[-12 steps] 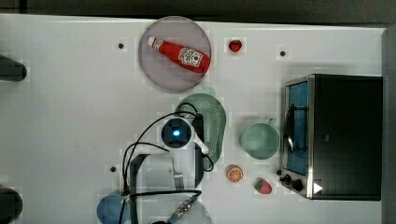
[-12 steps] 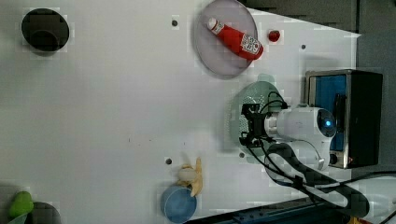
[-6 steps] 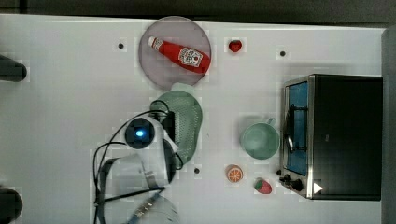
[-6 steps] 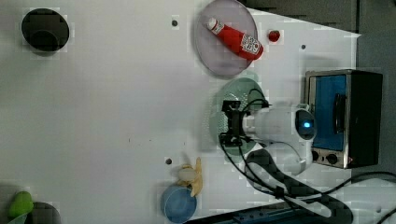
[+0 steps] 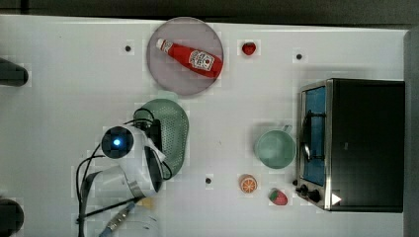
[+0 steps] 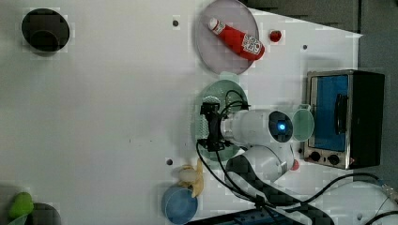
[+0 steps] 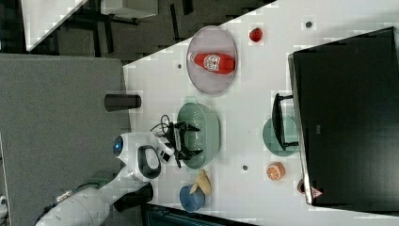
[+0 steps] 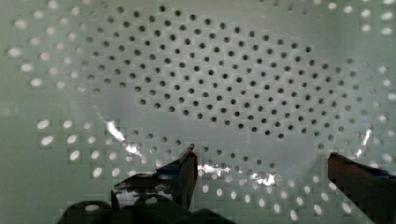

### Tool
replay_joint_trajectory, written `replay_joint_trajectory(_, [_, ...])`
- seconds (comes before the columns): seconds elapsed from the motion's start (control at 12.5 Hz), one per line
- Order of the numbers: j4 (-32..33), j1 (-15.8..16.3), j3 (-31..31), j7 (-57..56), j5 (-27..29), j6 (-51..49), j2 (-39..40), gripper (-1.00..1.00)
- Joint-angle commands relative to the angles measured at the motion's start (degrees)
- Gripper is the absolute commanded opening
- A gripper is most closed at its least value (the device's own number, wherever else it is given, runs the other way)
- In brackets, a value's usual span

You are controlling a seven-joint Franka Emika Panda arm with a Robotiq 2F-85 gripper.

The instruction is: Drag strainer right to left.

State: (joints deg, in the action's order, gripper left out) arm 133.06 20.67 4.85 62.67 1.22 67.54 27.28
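The strainer (image 5: 175,131) is a pale mint-green oval colander lying on the white table just below the grey plate in the top view. It also appears in the left view (image 6: 219,93) and the right view (image 7: 206,129). My gripper (image 7: 191,140) reaches into its bowl from the arm's side, jaws spread wide with nothing between them. In the left view the gripper (image 6: 208,126) stands over the strainer's left half. In the wrist view the dotted bowl (image 8: 210,84) lies close under the gripper (image 8: 264,161), with one dark fingertip (image 8: 187,164) against the perforated wall.
A grey plate (image 5: 168,79) holds a ketchup bottle (image 5: 190,58). A smooth mint cup (image 5: 274,148) and a toaster oven (image 5: 356,143) stand at the top view's right, with an orange slice (image 5: 248,183) and strawberry (image 5: 278,197) nearby. A banana (image 6: 192,178) and blue cup (image 6: 179,206) sit by the arm's base.
The strainer and my gripper have slid together toward the top view's left, away from the mint cup. The jaws stay wide apart.
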Motion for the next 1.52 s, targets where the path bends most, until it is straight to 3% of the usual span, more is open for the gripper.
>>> replay_joint_trajectory(0.08, [-4.0, 3.2, 0.8, 3.4, 3.8, -2.4, 1.1, 1.00])
replay_joint_trajectory(0.72, [-11.8, 10.8, 0.8, 10.3, 7.3, -3.8, 4.8, 1.00])
replay_joint_trajectory(1.52, [-19.7, 15.5, 0.8, 11.9, 10.2, -5.0, 8.9, 1.00])
